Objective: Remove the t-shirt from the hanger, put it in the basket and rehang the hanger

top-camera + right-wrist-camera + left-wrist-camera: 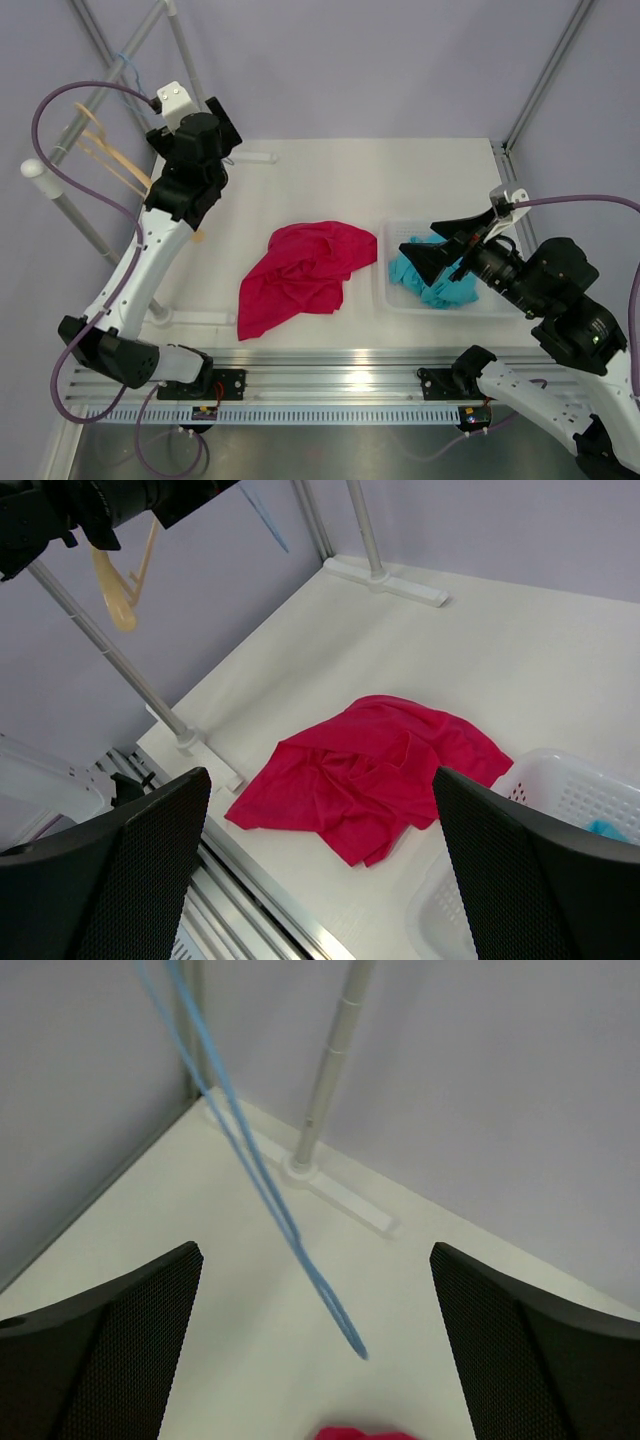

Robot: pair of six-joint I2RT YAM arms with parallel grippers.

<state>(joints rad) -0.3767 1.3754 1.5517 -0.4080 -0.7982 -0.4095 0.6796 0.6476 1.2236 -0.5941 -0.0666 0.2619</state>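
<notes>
Where the desk (300,180) ends on the far left, a thin rack (72,217) stands, and wooden hangers (108,155) hang on its rail. They are bare. The left arm reaches up tall right beside them, with its black head close to the hangers. I cannot tell if it touches them. The left end effector (315,1260) is wide open. Its two black fingers (110,1350) stand far apart and nothing is held between them. It looks down at the back left corner of the desk. A thin blue loop (262,1185) hangs in front of it. In the wrist view the low tip of the loop shows between the two fingers and touches neither.

Next, in the middle of the desk, lies the red t-shirt (305,275). It is off the hangers and well apart from them. It lies in a low crumpled heap with many folds. No end effector touches it.

Just to the right of the t-shirt sits a white basket (386,292). A blue-green cloth (440,290) lies bunched up inside it.

On the right, the right arm reaches high over the basket. The right end effector (320,775) is wide open too, with nothing in it. It hangs above the basket and points left at the t-shirt.
</notes>
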